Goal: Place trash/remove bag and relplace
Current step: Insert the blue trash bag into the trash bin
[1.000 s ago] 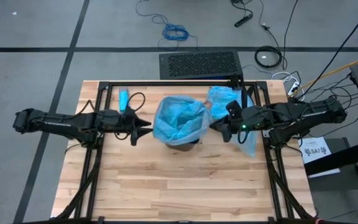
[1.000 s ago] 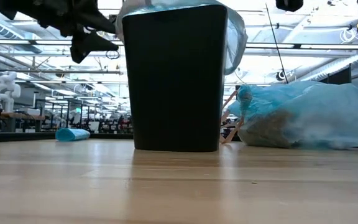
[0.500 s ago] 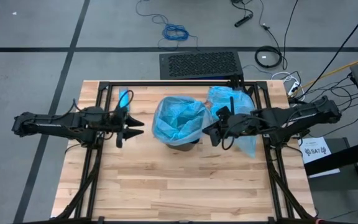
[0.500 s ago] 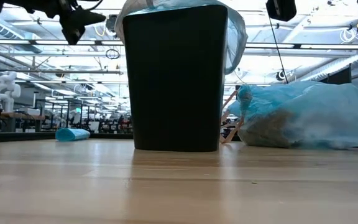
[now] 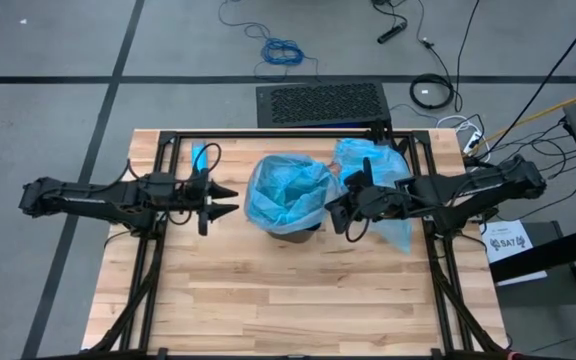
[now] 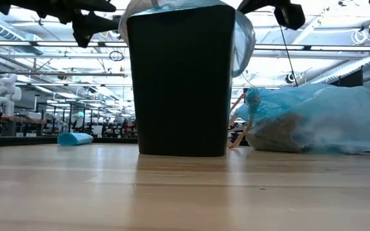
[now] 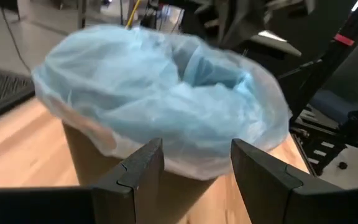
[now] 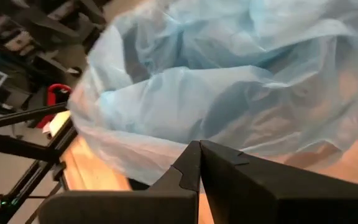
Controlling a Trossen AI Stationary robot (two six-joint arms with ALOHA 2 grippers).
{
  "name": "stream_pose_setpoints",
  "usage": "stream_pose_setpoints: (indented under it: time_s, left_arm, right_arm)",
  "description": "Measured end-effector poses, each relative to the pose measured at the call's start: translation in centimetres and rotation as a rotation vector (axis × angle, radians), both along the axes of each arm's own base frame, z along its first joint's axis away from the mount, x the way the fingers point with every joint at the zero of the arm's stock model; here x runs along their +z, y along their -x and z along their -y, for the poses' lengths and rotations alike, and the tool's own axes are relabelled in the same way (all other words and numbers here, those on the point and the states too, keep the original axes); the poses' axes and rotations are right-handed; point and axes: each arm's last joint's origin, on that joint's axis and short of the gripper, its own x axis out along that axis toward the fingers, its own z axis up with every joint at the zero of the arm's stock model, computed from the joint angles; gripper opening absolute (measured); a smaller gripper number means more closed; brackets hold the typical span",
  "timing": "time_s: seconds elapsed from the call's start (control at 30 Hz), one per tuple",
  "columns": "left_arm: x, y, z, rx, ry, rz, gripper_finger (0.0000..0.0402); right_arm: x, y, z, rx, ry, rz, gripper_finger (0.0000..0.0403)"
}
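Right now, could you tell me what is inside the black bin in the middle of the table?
The bin holds a light-blue bag, its edge folded over the rim. Only crumpled blue plastic shows inside; the folds hide the bottom, so I cannot tell whether any trash lies there.

Left gripper [image 5: 230, 199] half open, right gripper [image 5: 334, 214] closed, both raised.

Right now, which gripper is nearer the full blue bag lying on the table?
Right. The right gripper hovers between the lined bin and the full bag, right beside that bag. The left gripper sits across the bin, on its far side from the bag.
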Motion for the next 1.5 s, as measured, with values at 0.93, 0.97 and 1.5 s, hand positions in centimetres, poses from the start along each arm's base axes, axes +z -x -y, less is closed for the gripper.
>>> stream_pose_setpoints:
  time_s: [0.93, 0.97, 1.5]
  left_arm:
    - [-2.6, -3.7, 0.3, -0.104, 0.064, -0.128, 0.0191]
    - [-2.6, -3.7, 0.3, -0.104, 0.068, -0.127, 0.0191]
    - [-2.6, -3.7, 0.3, -0.095, 0.115, -0.126, 0.0191]
  right_arm:
    - [-0.6, -0.8, -3.0, 0.079, -0.096, 0.028, 0.0000]
    - [-0.2, -0.5, -2.9, 0.065, -0.070, 0.058, 0.0000]
    - [-1.0, -1.1, 0.6, 0.114, -0.087, -0.059, 0.0000]
